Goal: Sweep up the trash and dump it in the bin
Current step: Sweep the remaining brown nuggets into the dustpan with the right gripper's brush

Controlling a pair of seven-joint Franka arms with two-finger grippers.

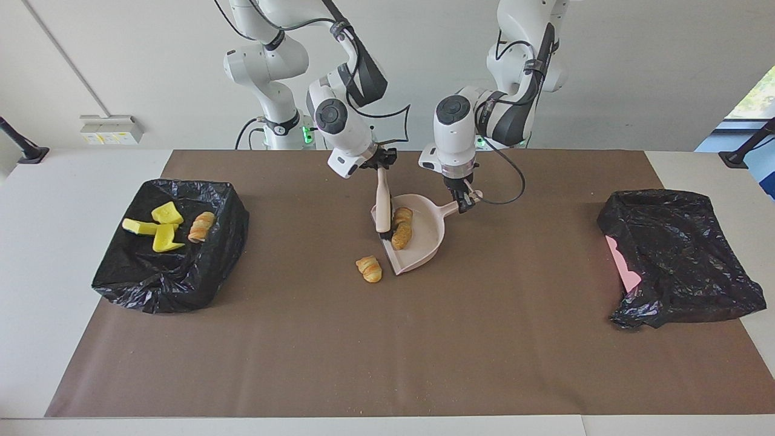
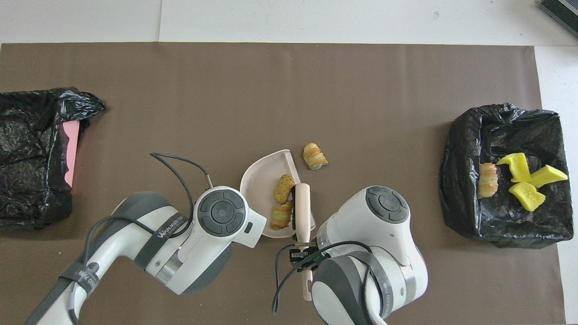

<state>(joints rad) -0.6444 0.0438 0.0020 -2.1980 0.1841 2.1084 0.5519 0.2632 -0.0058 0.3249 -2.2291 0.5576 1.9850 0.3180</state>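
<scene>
A white table [image 1: 72, 175] topped with a brown mat [image 1: 484, 339] stands against a plain pale wall [image 1: 636, 72], where a white socket box [image 1: 111, 129] is mounted, and daylight enters through a window [image 1: 757, 97] at the left arm's end

— Any writing to read here?
— Only one brand: "WANJEED" in white letters on the dark band [image 2: 169, 228] round the left arm [image 2: 149, 246], next to the dustpan [image 2: 259, 189]. The rest of that line is illegible.
</scene>
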